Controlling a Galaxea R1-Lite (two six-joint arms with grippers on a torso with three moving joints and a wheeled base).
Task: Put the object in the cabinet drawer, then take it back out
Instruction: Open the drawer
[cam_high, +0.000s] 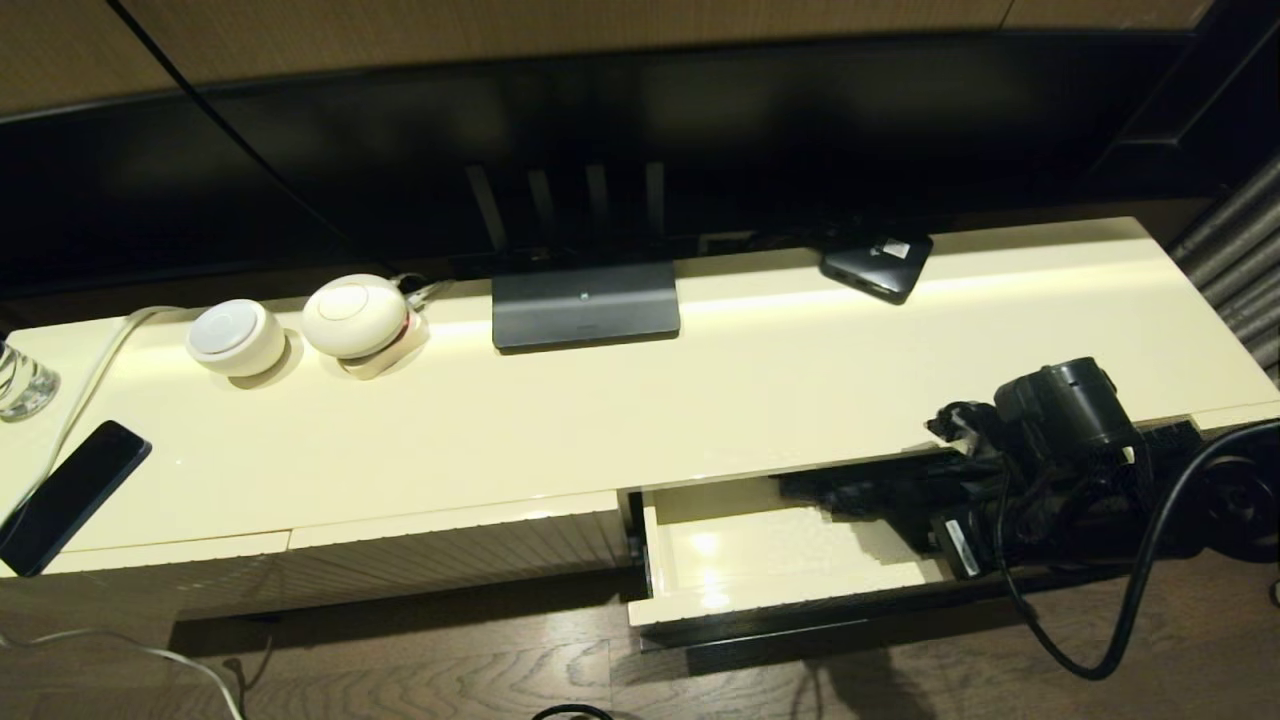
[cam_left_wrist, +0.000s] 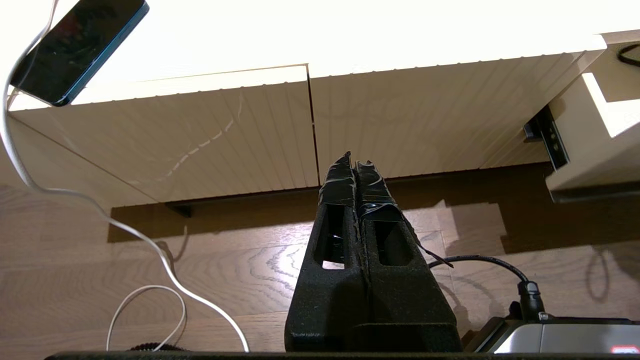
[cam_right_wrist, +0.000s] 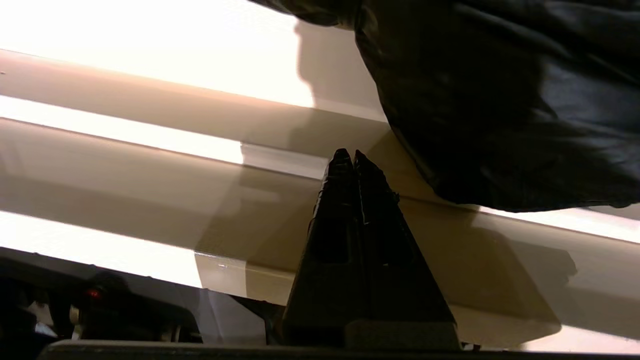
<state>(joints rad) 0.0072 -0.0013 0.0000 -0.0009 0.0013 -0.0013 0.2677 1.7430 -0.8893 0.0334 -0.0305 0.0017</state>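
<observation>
Counter (cam_high: 700, 400) is seen with the drawer (cam_high: 690, 600) pulled out at its right front. Right arm is reached into the drawer; right gripper (cam_right_wrist: 348, 154) fingers are pressed together, nothing pinched. Umbrella (cam_right_wrist: 500, 100) is seen as bunched black fabric inside the drawer, just beside the fingertips. Left gripper (cam_left_wrist: 356, 159) is parked low facing the ribbed panel (cam_left_wrist: 410, 115), fingers pressed together.

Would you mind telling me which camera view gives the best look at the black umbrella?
The right wrist view: the umbrella fills its corner, bunched black fabric plainly visible beside the shut right gripper, which does not hold it. The head view shows only a dark shape in the open drawer, mostly hidden by the right arm. The left wrist view shows only its strap loop.
</observation>
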